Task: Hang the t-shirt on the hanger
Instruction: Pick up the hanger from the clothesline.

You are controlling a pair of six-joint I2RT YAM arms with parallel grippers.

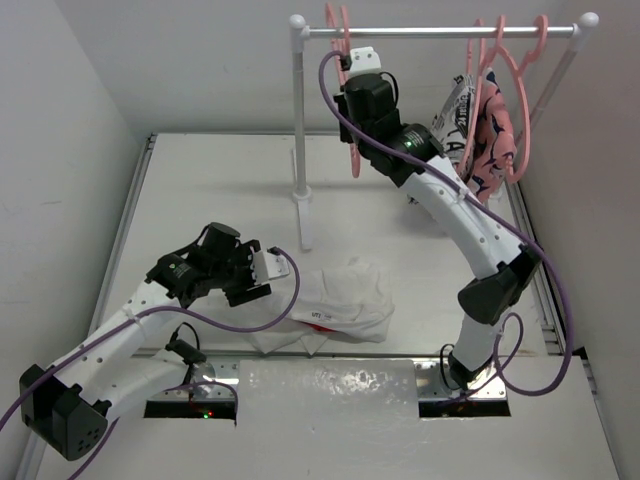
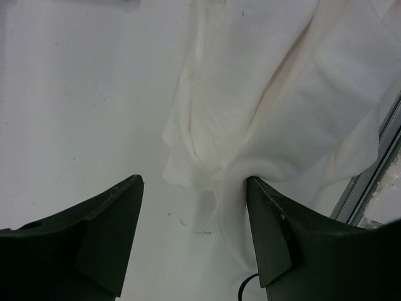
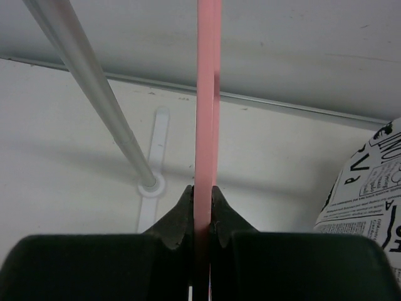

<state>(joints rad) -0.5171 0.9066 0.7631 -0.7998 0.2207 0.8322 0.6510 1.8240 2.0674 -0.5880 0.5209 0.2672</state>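
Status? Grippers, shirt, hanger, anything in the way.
Right gripper shut on the hanger, hooked on the rail. Left gripper open at the edge of the t-shirt, crumpled on the table. Patterned garments hang further along the rail, not touching.

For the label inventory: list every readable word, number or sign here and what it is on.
None can be quoted.
Black-and-white garment: newspaper-style print, too cropped and tilted to read.
T-shirt: small red and dark marking, too small to read.
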